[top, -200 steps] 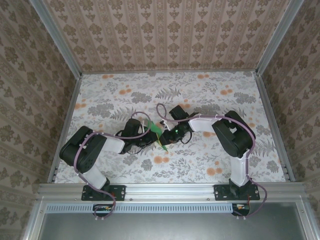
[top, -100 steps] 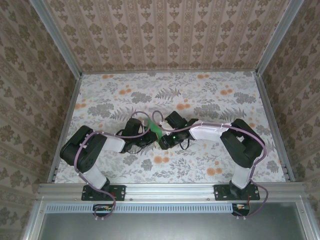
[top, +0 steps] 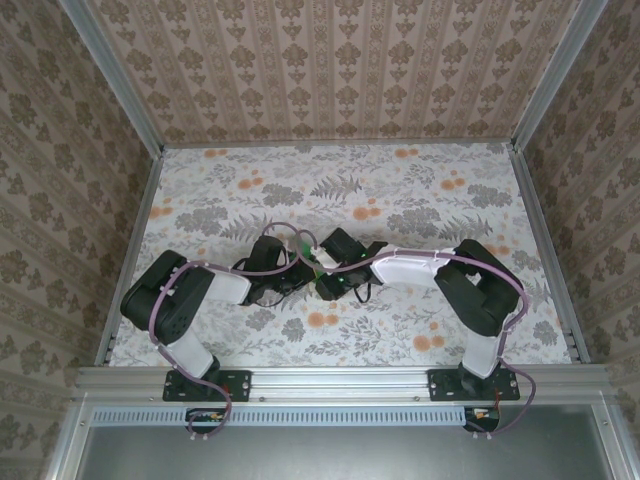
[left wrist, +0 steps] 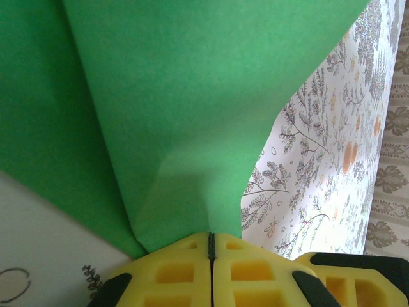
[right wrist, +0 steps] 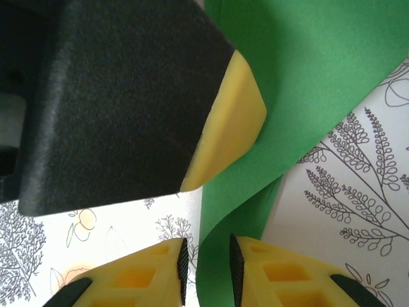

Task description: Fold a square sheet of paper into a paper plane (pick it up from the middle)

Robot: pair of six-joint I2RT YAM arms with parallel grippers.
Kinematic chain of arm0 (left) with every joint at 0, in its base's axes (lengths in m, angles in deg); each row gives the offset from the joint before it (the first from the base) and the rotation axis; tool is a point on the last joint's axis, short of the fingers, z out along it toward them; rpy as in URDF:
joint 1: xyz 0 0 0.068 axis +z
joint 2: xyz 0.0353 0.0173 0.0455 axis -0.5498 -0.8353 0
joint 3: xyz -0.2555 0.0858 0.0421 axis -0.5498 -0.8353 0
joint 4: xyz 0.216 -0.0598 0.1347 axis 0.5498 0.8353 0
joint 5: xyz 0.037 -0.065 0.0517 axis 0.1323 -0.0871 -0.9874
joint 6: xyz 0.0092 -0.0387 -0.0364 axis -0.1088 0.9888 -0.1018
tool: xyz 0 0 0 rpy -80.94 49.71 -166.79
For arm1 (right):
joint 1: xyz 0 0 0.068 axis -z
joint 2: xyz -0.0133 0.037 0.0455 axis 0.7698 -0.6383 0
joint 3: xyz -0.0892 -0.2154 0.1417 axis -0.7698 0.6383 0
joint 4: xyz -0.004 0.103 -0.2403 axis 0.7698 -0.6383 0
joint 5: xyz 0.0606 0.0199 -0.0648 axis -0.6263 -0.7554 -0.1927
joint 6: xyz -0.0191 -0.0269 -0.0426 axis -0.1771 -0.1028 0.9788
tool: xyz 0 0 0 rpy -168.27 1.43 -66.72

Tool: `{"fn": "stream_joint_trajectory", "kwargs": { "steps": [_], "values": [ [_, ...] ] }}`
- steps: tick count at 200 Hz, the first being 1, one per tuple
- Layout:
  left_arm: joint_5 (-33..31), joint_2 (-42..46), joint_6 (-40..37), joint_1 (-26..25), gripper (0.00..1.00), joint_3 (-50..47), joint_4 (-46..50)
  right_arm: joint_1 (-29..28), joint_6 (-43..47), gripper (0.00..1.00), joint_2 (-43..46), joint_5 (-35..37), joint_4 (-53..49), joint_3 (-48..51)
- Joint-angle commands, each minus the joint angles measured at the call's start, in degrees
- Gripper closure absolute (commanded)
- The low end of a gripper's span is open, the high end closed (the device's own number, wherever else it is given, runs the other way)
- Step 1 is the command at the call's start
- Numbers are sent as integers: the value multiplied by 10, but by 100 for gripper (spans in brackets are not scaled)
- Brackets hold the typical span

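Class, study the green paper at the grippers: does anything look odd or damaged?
The paper is bowed, not flat: it bulges where the left gripper pinches it shut, and it curls through the right gripper's slightly parted jaws. No tear shows.

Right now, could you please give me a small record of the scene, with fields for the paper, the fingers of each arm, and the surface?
paper: thin bright green paper sheet, bent, with overlapping layers
left fingers: shut on the paper, which fans out from between them
right fingers: slightly apart, a strip of the paper passing between them, not pinched
meeting place: both arms converge near the table's middle
surface: white floral-patterned tabletop
fold stage: cannot tell
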State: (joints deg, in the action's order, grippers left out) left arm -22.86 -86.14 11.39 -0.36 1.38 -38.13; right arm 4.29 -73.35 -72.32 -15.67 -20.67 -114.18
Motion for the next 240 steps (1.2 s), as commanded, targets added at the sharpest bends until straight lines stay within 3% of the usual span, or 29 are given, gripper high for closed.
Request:
{"fn": "stream_joint_trajectory", "kwargs": {
  "steps": [1,55,96,153,240],
  "values": [
    [-4,-8,6,-1,93,12,14,-6,17,73,-15,31,-14,-15],
    [-2,-3,6,1,93,12,17,-12,31,74,-16,70,-11,-8],
    [3,23,3,7,92,9,17,-10,31,94,-11,50,-1,1],
    [1,93,-29,16,89,-14,23,34,-11,100,15,-85,56,31],
    [20,84,-43,2,89,-37,-49,99,-96,100,-24,-270,100,30]
  ]
}}
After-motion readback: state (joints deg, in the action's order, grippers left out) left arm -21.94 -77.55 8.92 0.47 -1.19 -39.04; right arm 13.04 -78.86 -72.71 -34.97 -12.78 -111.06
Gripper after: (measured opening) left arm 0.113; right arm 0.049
